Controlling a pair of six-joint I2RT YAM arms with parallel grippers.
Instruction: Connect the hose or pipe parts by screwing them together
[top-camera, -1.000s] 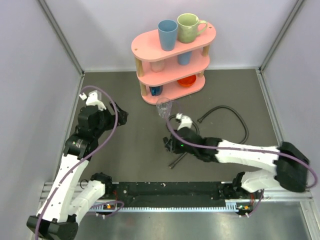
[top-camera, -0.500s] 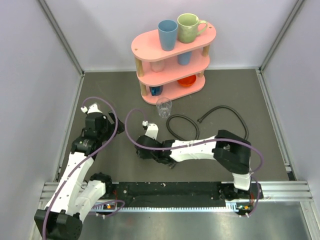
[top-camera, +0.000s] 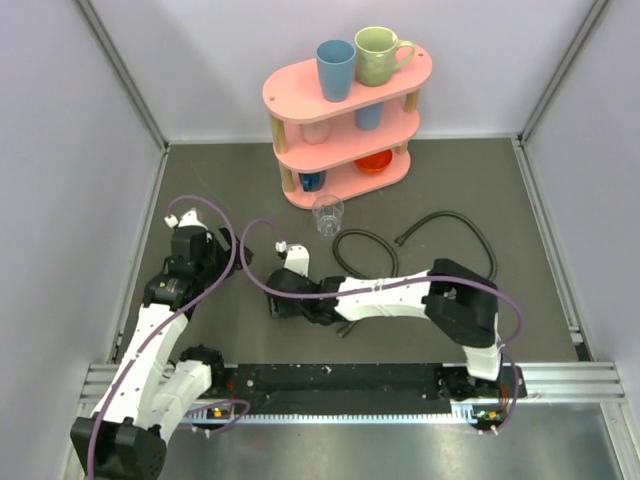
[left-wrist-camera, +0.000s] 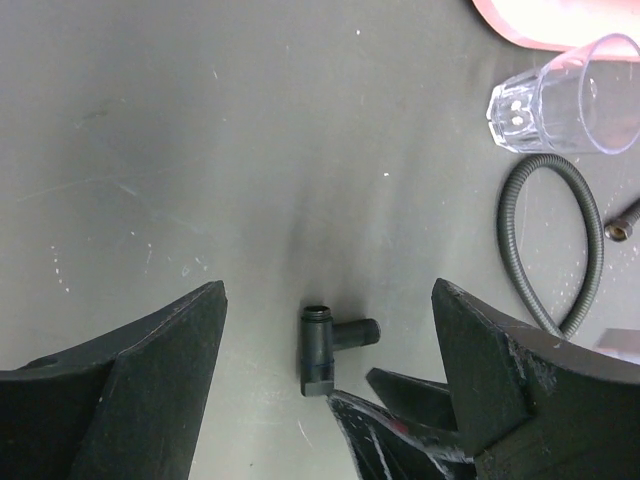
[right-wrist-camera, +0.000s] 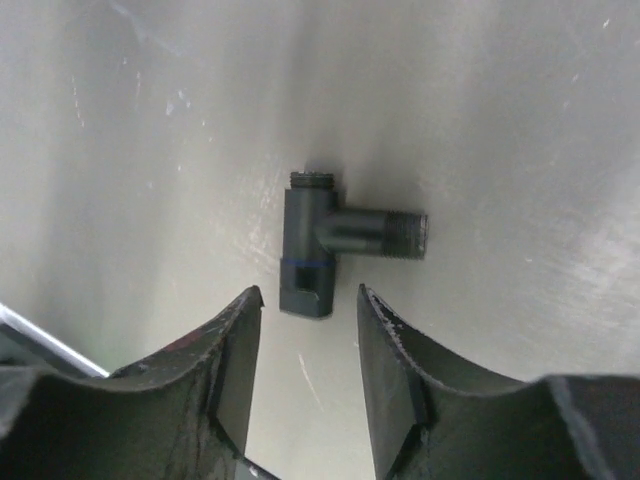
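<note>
Counted: two black hoses, the looped hose and the arched hose, both lying loose on the surface right of centre. Also one T-shaped fitting, one clear glass, and one pink shelf with two cups seen on its top tier.

The fitting is shown only by the wrist views, lying flat on the surface between the two arms. From above it cannot be made out.

Left jaws are spread wide, nothing held. Right jaws are parted, with the fitting's end just between the tips, untouched.

Against a second ago, the right arm is found swung leftward over the looped hose. Both hoses are unmoved.
</note>
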